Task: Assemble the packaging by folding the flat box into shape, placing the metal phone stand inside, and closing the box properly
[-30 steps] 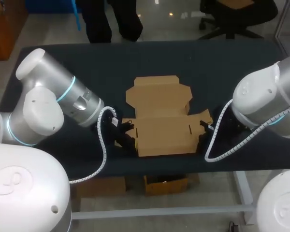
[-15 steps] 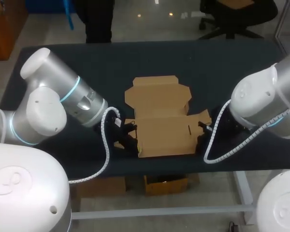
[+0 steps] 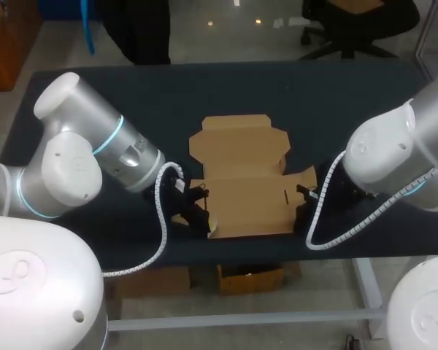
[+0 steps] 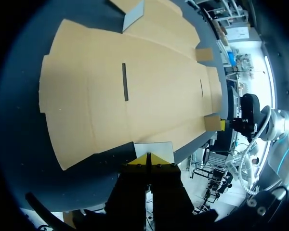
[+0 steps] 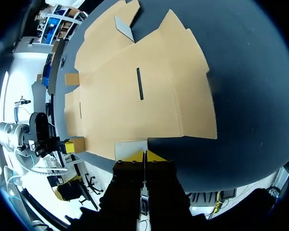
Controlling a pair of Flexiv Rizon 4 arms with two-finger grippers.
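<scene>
The flat box [image 3: 244, 179] lies open on the table [image 3: 350, 95], close to its near edge. The left gripper [image 4: 148, 158] has its yellow tips squeezed together, pressing against the near-left flap [image 4: 155, 148]. Same deal on the right: the right gripper [image 5: 144, 155] is pressing against the near-right flap [image 5: 131, 147].

Readable text, numbers, labels: none in any view.
Cardboard box [image 3: 244, 186]: plain brown faces with no print on them, in the head view and in both wrist views.
Left arm base [image 3: 29, 284] and right arm base [image 3: 427, 313]: one raised, curled emblem on each white housing, with no letters to make out.
</scene>
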